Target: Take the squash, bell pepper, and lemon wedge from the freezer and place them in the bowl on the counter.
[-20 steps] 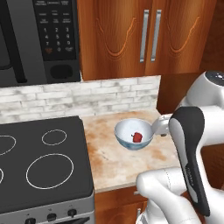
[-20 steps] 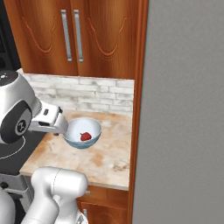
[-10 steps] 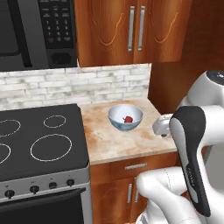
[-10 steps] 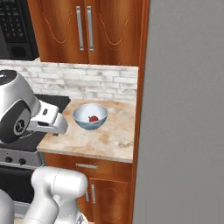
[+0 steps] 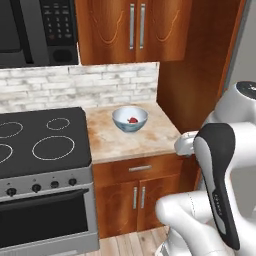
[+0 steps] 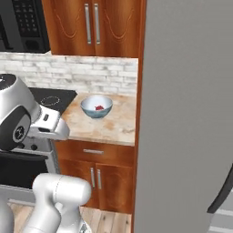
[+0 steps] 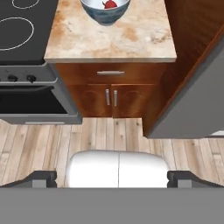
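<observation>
Flanking bowl (image 5: 130, 119): stovetop (image 5: 40, 142), freezer (image 6: 191, 113) | bell pepper (image 5: 133, 120) inside | tool (image 7: 112, 179) released

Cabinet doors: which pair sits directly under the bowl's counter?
The lower pair, below the drawer and the counter with the bowl. The upper pair hangs on the wall above it.

The bowl (image 5: 130, 119) sits on the counter (image 5: 132, 142) with the bell pepper (image 5: 132, 120) in it, the stovetop (image 5: 40, 140) to its left, the freezer (image 6: 186, 113) to its right
</observation>
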